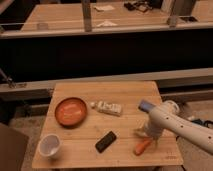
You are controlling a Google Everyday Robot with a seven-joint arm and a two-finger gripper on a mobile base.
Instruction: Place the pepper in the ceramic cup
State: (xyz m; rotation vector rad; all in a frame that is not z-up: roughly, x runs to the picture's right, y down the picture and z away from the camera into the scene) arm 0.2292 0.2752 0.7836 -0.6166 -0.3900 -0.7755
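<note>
Wood table [125,95], matt; glossy white cup [50,146]; end effector [146,132] over pepper [142,146].

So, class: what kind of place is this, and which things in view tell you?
Probably an office or lab: long desks behind a dark divider. In front, a small wooden table holds test items, and the robot's tool is open just above the pepper.
</note>
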